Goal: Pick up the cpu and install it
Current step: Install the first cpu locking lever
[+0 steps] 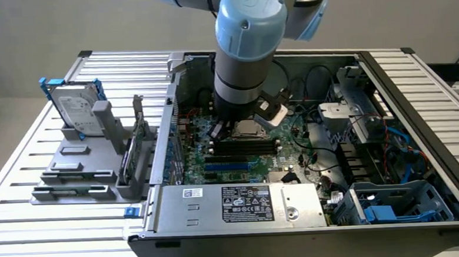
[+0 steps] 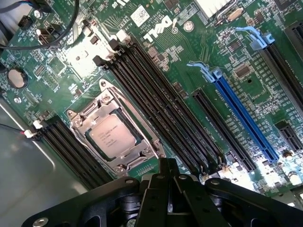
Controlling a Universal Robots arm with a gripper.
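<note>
One chip, and it's already sitting in place: the cpu (image 2: 112, 137) is lying flat inside the metal-framed socket (image 2: 115, 134) on the green motherboard (image 2: 227, 85), silver top facing up. The gripper (image 2: 166, 176) is hovering just above the board beside the socket, fingers pinched together and holding nothing. Judging by that, the placing step is looking done and the arm is sitting in the release or check stage; any following move is calling for care around the socket frame and the black memory slots (image 2: 156, 113) right next to it. Farther out, the open computer case (image 1: 418, 124) is lying on a slatted metal table (image 1: 27, 168), with a hard drive (image 1: 75, 107) standing in a grey holder (image 1: 78, 172) toward the exterior view's left, grey wall behind.
</note>
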